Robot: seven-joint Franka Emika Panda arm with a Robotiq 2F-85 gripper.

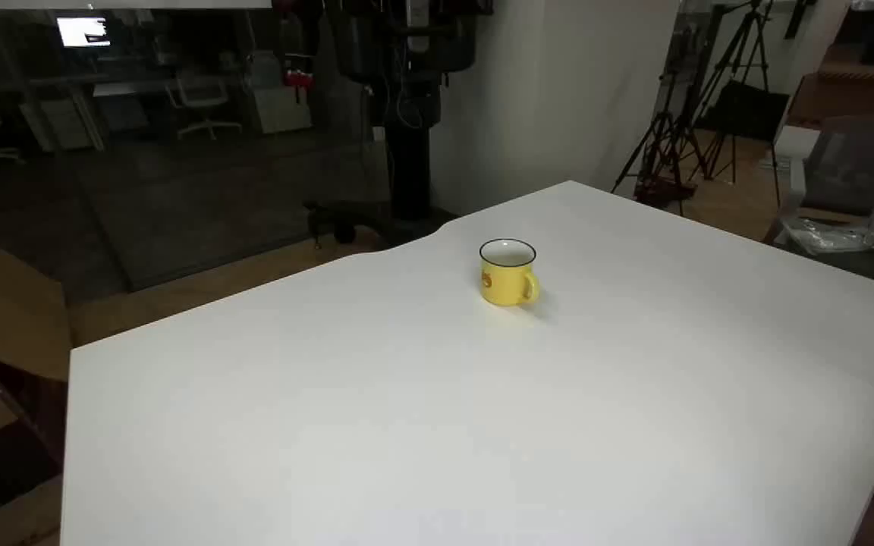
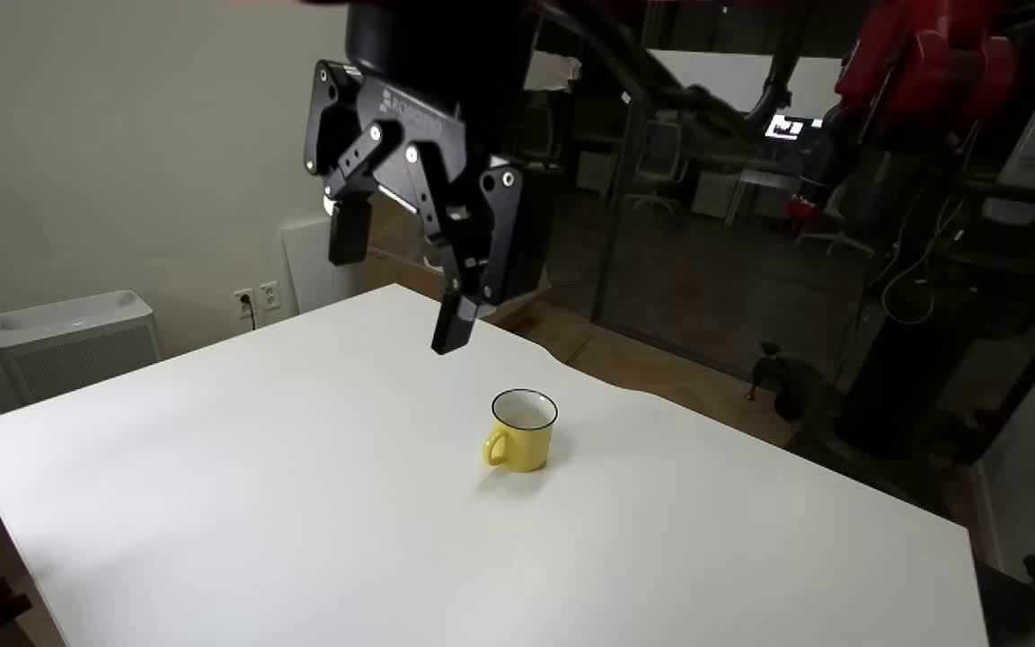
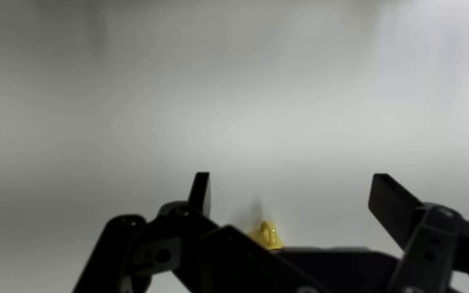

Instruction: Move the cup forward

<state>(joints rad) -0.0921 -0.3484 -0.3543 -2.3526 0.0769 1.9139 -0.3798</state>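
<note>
A yellow enamel cup (image 1: 504, 285) with a dark rim and one handle stands upright on the white table (image 1: 346, 394). The cup also shows in an exterior view (image 2: 528, 447), with its handle on the near left side. My gripper (image 2: 402, 283) is open and empty, high above the table and apart from the cup. In the wrist view my gripper (image 3: 290, 184) shows its two fingers wide apart. There the cup's handle and a bit of its wall (image 3: 270, 237) show at the bottom, with the rest hidden behind the gripper body. The gripper is out of view in an exterior view.
The table's far edge has a wavy cutout (image 1: 399, 246) not far from the cup. Cardboard boxes (image 1: 23, 318) stand on the floor beside the table. A white appliance (image 2: 77, 341) stands by the wall. A dark stand (image 1: 407, 152) rises beyond the table edge.
</note>
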